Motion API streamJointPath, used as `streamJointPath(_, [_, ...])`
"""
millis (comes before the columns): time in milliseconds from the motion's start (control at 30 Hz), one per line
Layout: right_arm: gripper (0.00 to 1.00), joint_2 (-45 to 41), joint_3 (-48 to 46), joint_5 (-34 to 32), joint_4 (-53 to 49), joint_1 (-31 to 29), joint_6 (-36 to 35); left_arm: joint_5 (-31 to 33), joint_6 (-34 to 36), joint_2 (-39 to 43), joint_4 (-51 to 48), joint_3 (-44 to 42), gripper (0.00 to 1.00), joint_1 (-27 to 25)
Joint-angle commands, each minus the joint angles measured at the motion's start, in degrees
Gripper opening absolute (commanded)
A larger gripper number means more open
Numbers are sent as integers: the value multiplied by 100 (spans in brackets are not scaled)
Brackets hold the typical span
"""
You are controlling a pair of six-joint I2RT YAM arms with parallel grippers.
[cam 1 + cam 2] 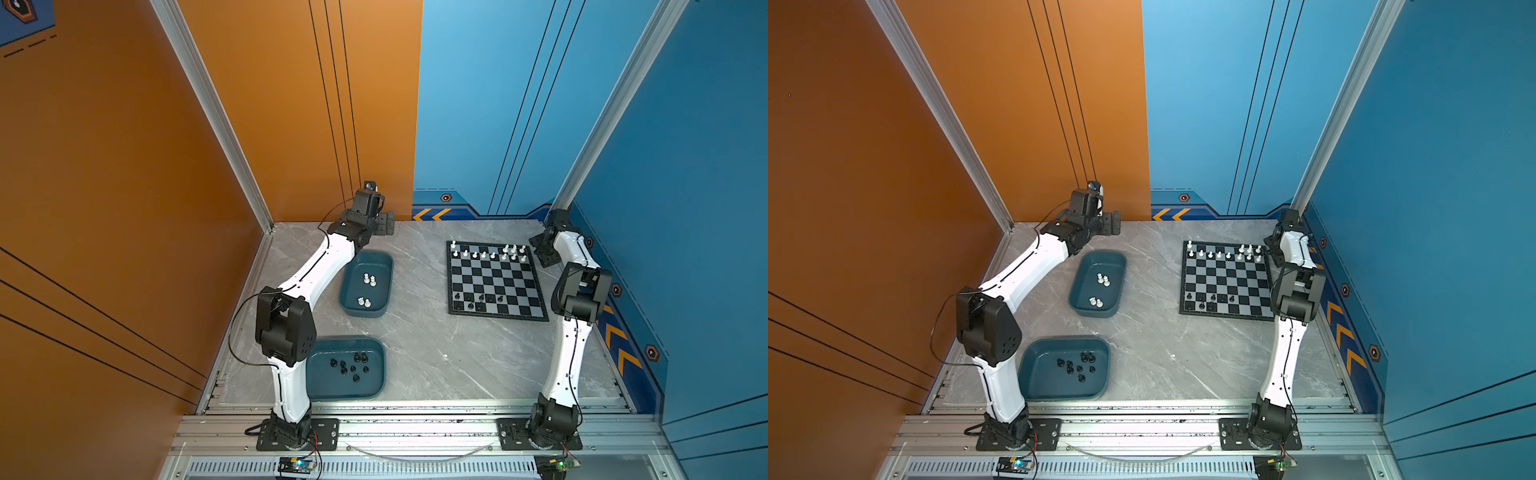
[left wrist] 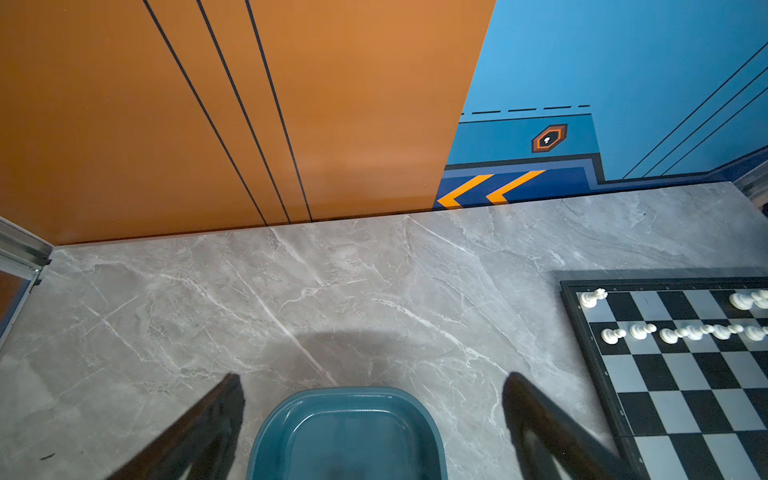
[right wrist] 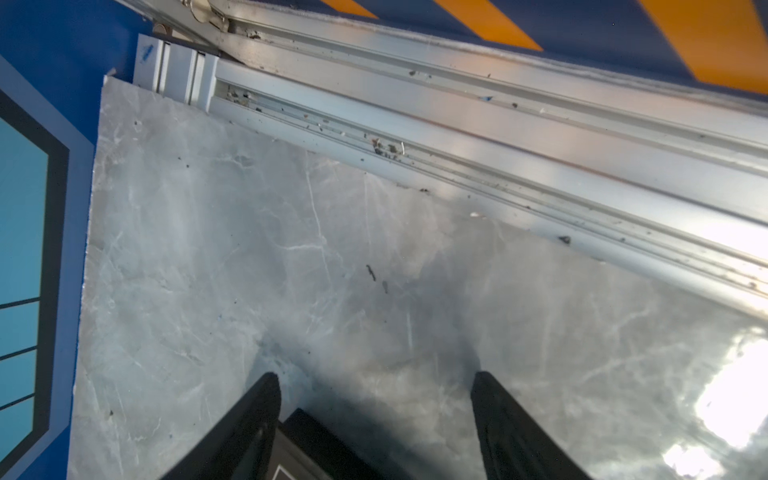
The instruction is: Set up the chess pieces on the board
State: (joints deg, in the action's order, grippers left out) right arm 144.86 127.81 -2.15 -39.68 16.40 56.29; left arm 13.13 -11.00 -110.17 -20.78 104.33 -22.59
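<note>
**Board Partly Set; Both Grippers Empty**

The board is lying flat at the right of the table. It is carrying white pieces along its far rows and black pieces near its front left. Spare white pieces are sitting in the far tray and spare black pieces in the near tray. The left gripper is hovering beyond the far tray, fingers spread wide, grasping nothing. The right gripper is hanging at the board's far right corner (beside the wall rail), fingers apart, likewise empty.

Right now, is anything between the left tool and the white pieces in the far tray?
Nothing visible does: the open left tool hangs by the tray, at its far rim; white pieces lie uncovered inside.
</note>
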Motion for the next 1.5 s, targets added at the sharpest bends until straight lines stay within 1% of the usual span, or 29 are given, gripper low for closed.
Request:
streamJointPath(0, [75,55,-208,-26,-382,73,205,90,-22,178,20,-93,98,-25])
streamJointPath(133, [73,118,-26,-16,-785,65,220,52,-16,173,30,-106,98,-13])
streamJointPath(233, [73,12,-196,90,-790,66,224,24,-34,205,90,-200,98,-17])
streamJointPath(467, [74,-359,-867,377,-511,35,233,-105,-90,346,325,-571,98,52])
streamJointPath(600, [74,-479,-1090,341,-468,-61,275,-233,-120,425,463,-727,98,127])
streamJointPath(1000, [73,-715,-1551,618,-236,-215,376,-381,-130,763,681,-1223,98,273])
streamJointPath(1167, [73,-788,-1738,757,-94,-259,396,-269,-156,971,808,-1508,98,321])
streamJointPath(1467, [72,-906,-2081,865,135,-364,443,-293,-148,1299,915,-1924,98,431])
